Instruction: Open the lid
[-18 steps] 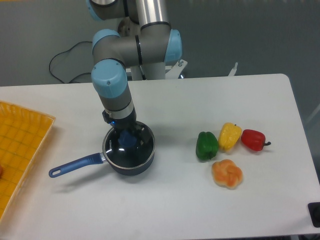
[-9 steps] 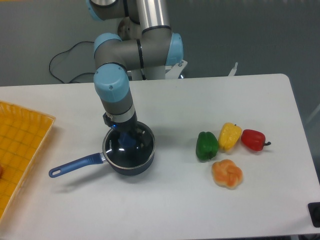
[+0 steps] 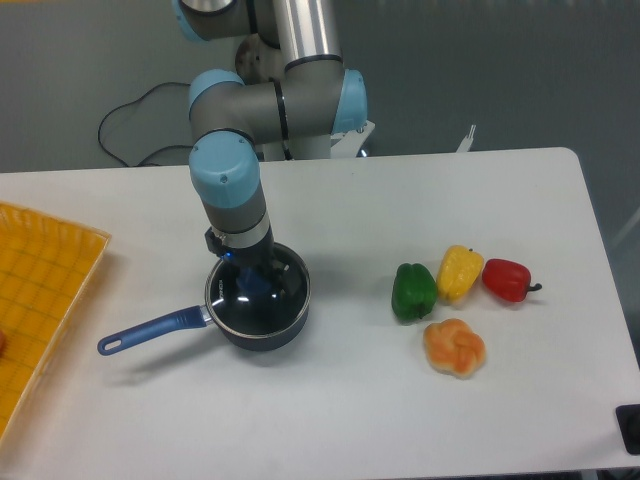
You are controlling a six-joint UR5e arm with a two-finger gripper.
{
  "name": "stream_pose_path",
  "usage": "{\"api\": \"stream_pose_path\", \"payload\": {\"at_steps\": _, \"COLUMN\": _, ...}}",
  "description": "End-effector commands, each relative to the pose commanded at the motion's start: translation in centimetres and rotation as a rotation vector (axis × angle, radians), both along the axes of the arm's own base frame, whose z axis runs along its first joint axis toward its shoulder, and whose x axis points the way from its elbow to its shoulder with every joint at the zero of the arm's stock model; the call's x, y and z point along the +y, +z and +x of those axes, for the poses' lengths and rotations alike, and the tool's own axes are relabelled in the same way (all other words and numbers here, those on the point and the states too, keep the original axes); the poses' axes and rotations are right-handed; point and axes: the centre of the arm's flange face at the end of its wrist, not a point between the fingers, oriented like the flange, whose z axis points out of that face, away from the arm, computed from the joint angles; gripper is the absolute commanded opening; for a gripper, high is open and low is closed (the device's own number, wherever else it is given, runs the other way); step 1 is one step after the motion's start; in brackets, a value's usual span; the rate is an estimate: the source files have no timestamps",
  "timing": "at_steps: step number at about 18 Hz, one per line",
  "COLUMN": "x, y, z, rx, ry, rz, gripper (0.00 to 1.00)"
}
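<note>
The lid (image 3: 258, 293) sits on a dark blue saucepan (image 3: 255, 320) on the white counter (image 3: 330, 410), its blue knob (image 3: 254, 282) directly under the robot arm's tool (image 3: 253, 274). The tool is down at the knob, but whether its fingers are closed on it cannot be told from this angle. The saucepan's long handle (image 3: 150, 331) points left toward a yellow tray (image 3: 45, 290). To the right lie green (image 3: 413, 291), yellow (image 3: 459, 272), red (image 3: 507, 279) and orange (image 3: 455, 347) peppers, clustered together.

Glass lid (image 3: 262, 297) — flat on saucepan (image 3: 235, 318)
</note>
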Motion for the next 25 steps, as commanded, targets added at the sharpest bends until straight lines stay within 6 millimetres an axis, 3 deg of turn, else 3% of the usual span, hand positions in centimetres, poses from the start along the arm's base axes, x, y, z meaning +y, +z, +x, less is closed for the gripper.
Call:
{"api": "stream_pose_path", "payload": {"at_steps": 11, "x": 0.08, "y": -0.59, "z": 0.18, "rx": -0.009, "ry": -0.006, "rz": -0.009, "gripper": 0.91}}
{"api": "stream_pose_path", "payload": {"at_steps": 15, "x": 0.04, "y": -0.66, "z": 0.2, "rx": -0.01, "ry": -0.008, "rz": -0.01, "gripper": 0.83}}
{"api": "stream_pose_path", "payload": {"at_steps": 18, "x": 0.07, "y": -0.57, "z": 0.3, "rx": -0.009, "ry": -0.011, "rz": -0.009, "gripper": 0.71}}
{"api": "stream_pose_path", "payload": {"at_steps": 25, "x": 0.03, "y": -0.6, "z": 0.3, "rx": -0.009, "ry": -0.012, "rz": -0.012, "gripper": 0.61}}
